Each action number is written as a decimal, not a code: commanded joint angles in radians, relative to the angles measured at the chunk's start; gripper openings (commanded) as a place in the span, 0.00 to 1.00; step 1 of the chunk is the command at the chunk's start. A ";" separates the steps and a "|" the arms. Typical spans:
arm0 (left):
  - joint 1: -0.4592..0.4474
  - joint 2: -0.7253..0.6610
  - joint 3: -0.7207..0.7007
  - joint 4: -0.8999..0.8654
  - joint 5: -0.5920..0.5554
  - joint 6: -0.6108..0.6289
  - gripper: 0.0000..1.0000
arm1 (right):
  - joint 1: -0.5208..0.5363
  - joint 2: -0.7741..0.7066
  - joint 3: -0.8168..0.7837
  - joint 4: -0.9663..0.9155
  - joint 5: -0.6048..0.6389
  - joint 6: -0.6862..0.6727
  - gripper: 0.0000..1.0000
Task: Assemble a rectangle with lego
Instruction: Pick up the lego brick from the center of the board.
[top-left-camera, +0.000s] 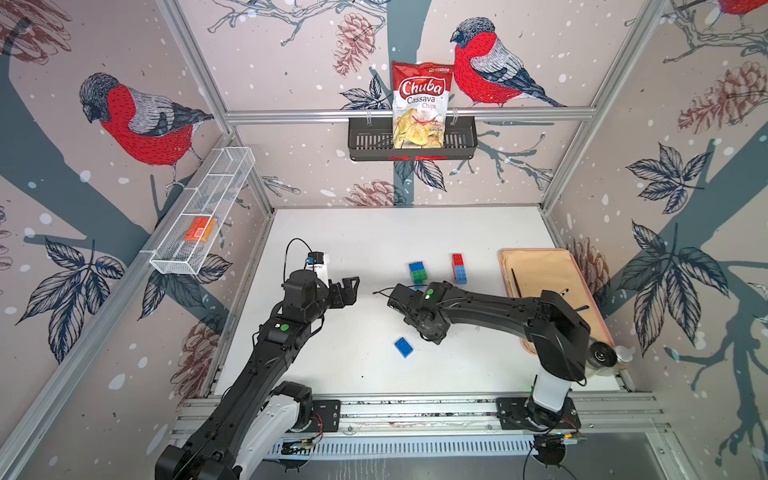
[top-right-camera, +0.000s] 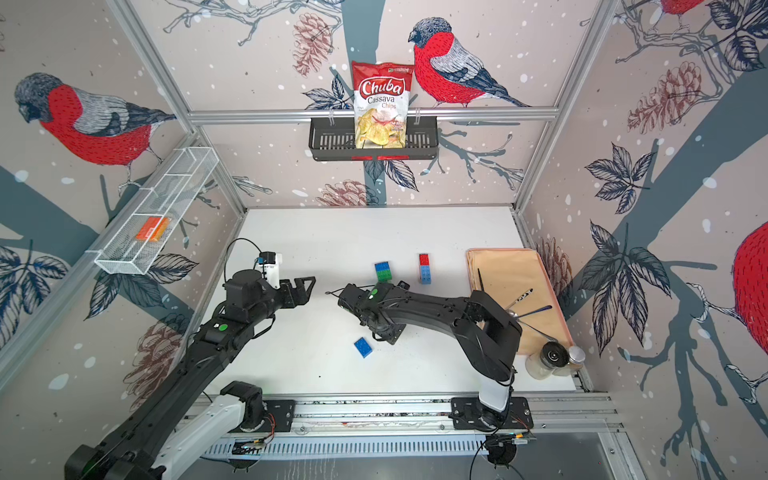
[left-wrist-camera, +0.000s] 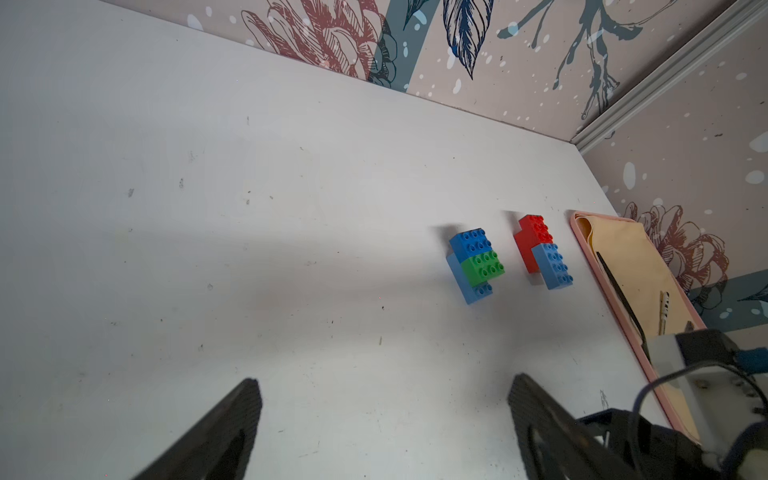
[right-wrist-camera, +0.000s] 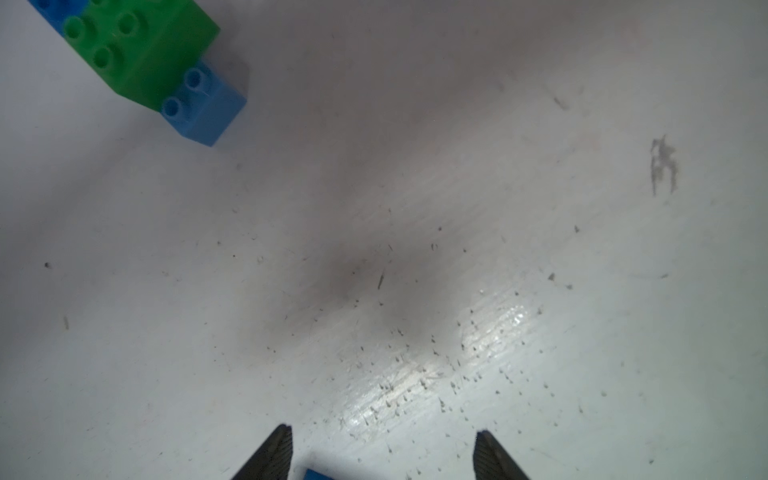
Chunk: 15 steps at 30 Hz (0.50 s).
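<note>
Blue brick (top-left-camera: 403, 346) — nr R gripper (right-wrist-camera: 382, 451)

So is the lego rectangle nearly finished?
Partly. Done: two small clumps are snapped together, a blue-and-green clump and a red-and-blue clump, standing apart. In hand: nothing; the left gripper and right gripper are both open and empty. Left: a loose blue brick lies alone, and the clumps are not yet joined into one rectangle.

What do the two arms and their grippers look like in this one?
Both the left arm and the right arm are black with a white base link and a round green sticker near the wrist. A thin black cable loops to a white wrist module on the left one. The left gripper and right gripper have black, textured fingers.
</note>
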 joint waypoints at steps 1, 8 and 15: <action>-0.006 -0.010 0.003 0.017 -0.049 -0.008 0.93 | 0.008 0.001 -0.032 0.073 -0.082 0.079 0.72; -0.006 -0.018 -0.004 0.019 -0.046 -0.015 0.93 | 0.047 0.014 -0.036 0.137 -0.130 0.119 0.72; -0.006 -0.026 -0.008 0.020 -0.046 -0.017 0.93 | 0.065 0.041 -0.007 0.137 -0.142 0.134 0.71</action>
